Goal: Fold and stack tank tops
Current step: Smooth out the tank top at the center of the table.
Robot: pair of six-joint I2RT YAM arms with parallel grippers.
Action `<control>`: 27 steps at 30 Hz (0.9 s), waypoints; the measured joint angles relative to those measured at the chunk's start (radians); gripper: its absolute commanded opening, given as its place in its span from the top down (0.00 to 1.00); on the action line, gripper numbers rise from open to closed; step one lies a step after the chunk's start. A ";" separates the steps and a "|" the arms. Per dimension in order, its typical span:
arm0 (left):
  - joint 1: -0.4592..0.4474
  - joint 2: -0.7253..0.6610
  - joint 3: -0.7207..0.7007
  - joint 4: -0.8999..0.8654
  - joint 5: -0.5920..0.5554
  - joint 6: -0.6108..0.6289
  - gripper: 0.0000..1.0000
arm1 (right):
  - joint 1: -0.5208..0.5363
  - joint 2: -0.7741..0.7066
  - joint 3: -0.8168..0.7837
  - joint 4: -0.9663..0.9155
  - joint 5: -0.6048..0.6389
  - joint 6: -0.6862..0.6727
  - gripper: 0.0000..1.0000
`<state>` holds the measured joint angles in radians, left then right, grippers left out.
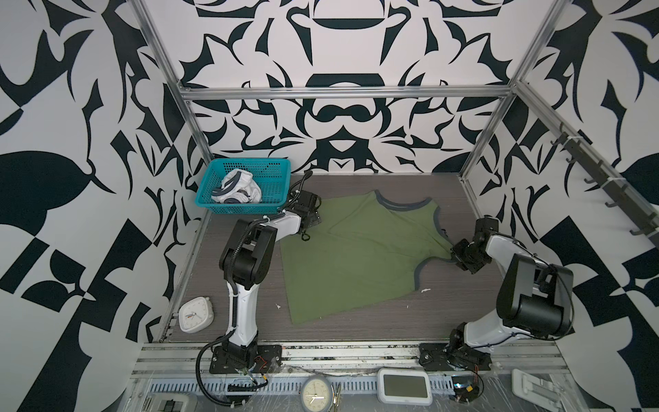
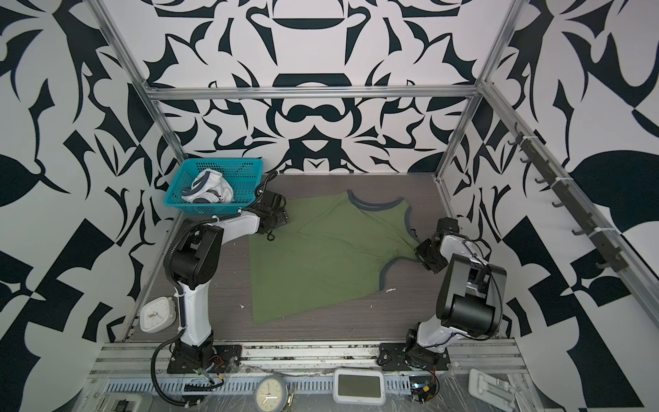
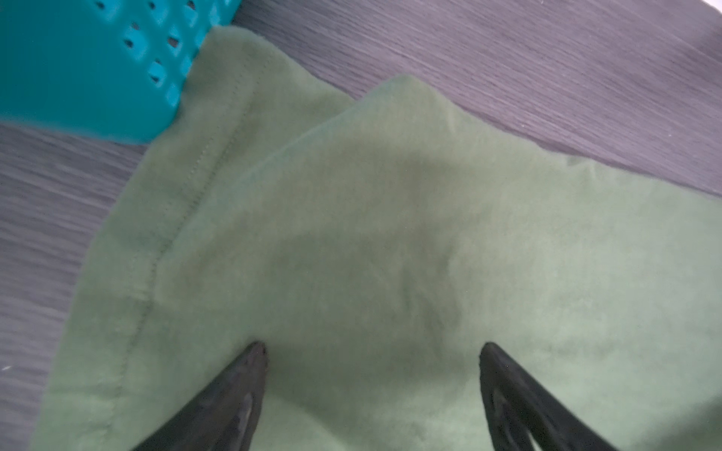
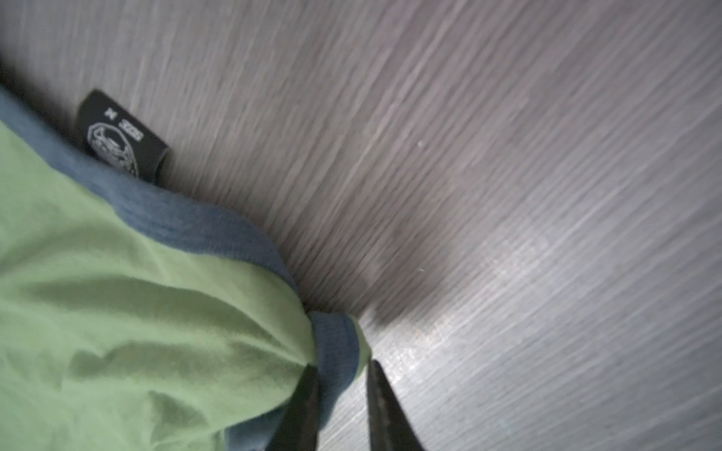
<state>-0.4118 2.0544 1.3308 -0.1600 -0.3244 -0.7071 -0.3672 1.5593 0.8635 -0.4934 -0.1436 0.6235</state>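
Beside the teal basket, the left gripper gapes wide over the green tank top, holding nothing. Far from that basket, the right gripper pinches its trim.

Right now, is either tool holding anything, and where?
Right tool pinches the olive green tank top at its grey-blue trim; left tool is open, holding nothing.

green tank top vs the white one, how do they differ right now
Place: the green tank top lies on the table; the white tank top sits in the teal basket.
Pose: the green one is spread mostly flat, the white one is crumpled in a heap.
Contact: the right gripper pinches the green one's blue-grey trim; nothing touches the white one.
Shared: both have dark trim.
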 measured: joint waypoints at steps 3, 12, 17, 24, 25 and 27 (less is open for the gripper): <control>0.000 0.000 0.000 0.000 -0.001 0.000 0.12 | 0.000 0.004 -0.002 0.000 -0.002 -0.003 0.92; 0.000 0.000 -0.001 0.001 -0.001 0.000 0.12 | -0.053 -0.059 -0.024 0.041 -0.050 0.033 1.00; 0.000 -0.002 -0.007 0.009 -0.002 0.000 0.12 | -0.085 -0.174 -0.036 0.135 -0.125 0.108 1.00; 0.000 -0.004 -0.012 0.015 -0.002 0.000 0.12 | -0.083 -0.159 -0.034 0.266 -0.208 0.219 1.00; 0.000 -0.004 -0.012 0.016 -0.002 0.000 0.12 | -0.083 -0.153 -0.034 0.275 -0.215 0.235 1.00; 0.000 -0.004 -0.013 0.017 -0.002 0.000 0.12 | -0.084 -0.144 -0.037 0.296 -0.228 0.266 1.00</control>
<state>-0.4118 2.0502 1.3178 -0.1429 -0.3267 -0.7071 -0.4507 1.4151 0.8268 -0.1978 -0.3717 0.8894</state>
